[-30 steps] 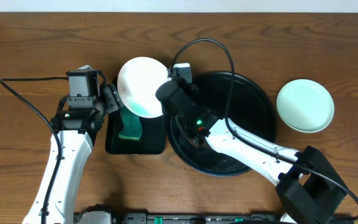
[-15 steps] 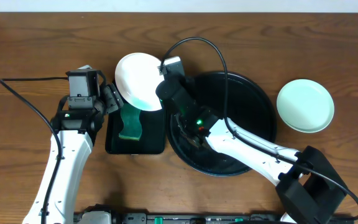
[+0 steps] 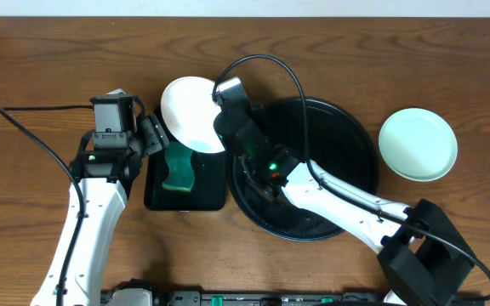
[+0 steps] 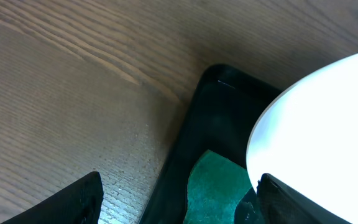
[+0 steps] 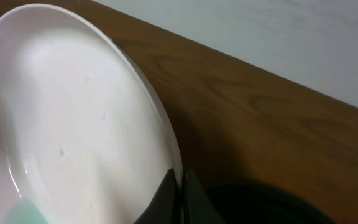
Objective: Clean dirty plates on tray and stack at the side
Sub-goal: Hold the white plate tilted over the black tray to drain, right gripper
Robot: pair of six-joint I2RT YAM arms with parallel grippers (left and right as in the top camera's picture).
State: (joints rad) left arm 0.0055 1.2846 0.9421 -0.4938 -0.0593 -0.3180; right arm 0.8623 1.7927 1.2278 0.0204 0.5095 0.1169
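Right pincer (image 5: 180,198) clamped on rim of round white plate (image 3: 190,115), tilted above green cloth (image 3: 177,170) in rectangular black tray (image 3: 213,191); left pincer (image 3: 154,136) wide, empty.

White plate (image 3: 190,119); mint plate (image 3: 418,144); black round tray (image 3: 349,146); brown table (image 3: 398,51).

Robot lab: wooden table (image 3: 449,51), cabled arms (image 3: 88,212), white wall (image 5: 278,37)

Table (image 3: 41,68): brown wood grain, filling the frame beneath me.
Round tray (image 3: 347,144): black, raised rim, centre-right, partly under my right arm (image 3: 339,200).
Rectangular tray (image 3: 215,191): black, smaller, centre-left, just beside the round tray.
Mint plate (image 3: 418,144): far right, apart from both trays.
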